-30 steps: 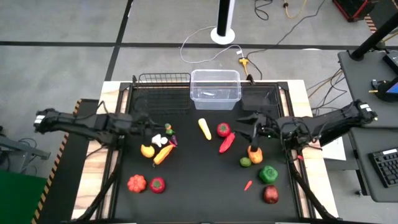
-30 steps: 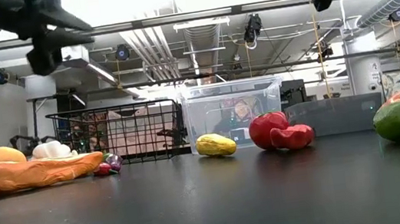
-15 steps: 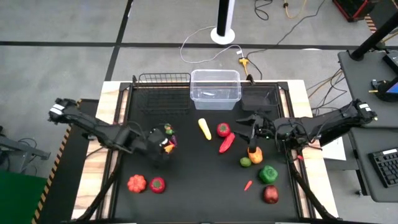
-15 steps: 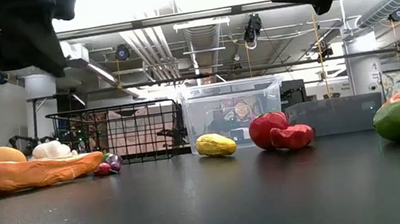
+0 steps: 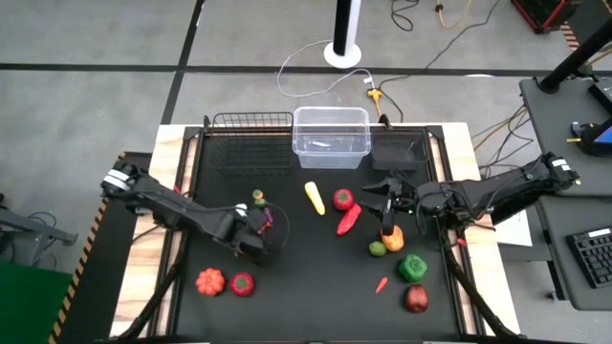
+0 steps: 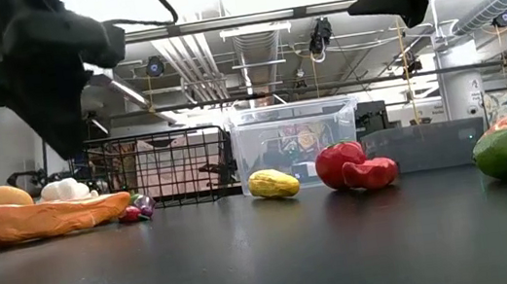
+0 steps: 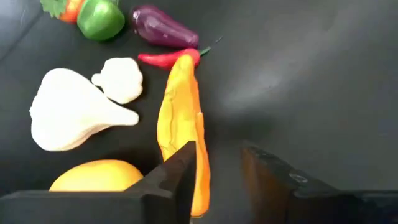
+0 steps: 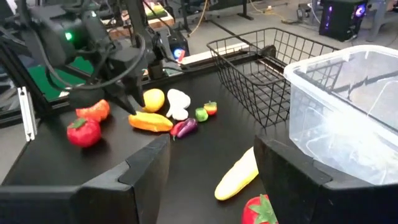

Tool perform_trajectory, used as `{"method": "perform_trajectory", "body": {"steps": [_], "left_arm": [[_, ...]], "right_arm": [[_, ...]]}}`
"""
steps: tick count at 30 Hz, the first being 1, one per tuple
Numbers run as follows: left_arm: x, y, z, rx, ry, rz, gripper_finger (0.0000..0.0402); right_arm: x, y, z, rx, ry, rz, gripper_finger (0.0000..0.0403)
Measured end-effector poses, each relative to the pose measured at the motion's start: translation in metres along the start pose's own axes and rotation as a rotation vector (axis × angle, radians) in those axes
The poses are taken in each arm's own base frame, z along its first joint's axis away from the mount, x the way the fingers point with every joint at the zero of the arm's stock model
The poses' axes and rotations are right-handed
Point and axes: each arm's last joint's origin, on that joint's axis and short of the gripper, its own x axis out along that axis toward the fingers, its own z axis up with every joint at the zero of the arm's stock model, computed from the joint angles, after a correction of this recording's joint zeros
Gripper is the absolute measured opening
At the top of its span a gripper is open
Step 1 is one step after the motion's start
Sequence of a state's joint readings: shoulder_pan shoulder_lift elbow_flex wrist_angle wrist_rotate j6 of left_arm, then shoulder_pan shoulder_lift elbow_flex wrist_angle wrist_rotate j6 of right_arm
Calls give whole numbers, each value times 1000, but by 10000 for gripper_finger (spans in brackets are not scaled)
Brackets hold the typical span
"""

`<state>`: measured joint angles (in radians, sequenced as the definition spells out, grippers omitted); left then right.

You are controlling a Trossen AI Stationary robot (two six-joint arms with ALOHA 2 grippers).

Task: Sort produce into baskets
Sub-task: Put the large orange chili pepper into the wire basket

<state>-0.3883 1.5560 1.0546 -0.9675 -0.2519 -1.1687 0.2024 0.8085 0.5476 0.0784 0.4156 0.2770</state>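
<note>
The left gripper [image 7: 217, 165] hung with jaws slightly spread just over the orange carrot [image 7: 181, 127], seemingly to pinch it. The right gripper [image 8: 211, 165], jaws parted and empty, waited above the desk [image 5: 306, 277] near the clear bin [image 5: 331, 136].

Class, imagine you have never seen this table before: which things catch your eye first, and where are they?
The left tool hangs low over a long orange vegetable on the table's left side, beside white garlic and a purple eggplant. At the far edge stands a clear plastic bin, a black wire basket beside it.
</note>
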Motion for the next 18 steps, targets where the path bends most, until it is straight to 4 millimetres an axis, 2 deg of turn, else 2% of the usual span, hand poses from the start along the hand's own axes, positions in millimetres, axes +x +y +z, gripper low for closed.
{"method": "perform_trajectory", "body": {"steps": [6, 9, 13, 18], "left_arm": [[15, -7, 3, 0, 31, 58, 200], [27, -9, 5, -3, 49, 100, 226], [39, -9, 7, 3, 65, 150, 238], [48, -9, 8, 20, 76, 182, 234]], "right_arm": [[0, 0, 0, -12, 0, 0, 224], [0, 0, 0, -13, 0, 0, 224], [0, 0, 0, -16, 0, -1, 224], [0, 0, 0, -19, 0, -1, 224]]}}
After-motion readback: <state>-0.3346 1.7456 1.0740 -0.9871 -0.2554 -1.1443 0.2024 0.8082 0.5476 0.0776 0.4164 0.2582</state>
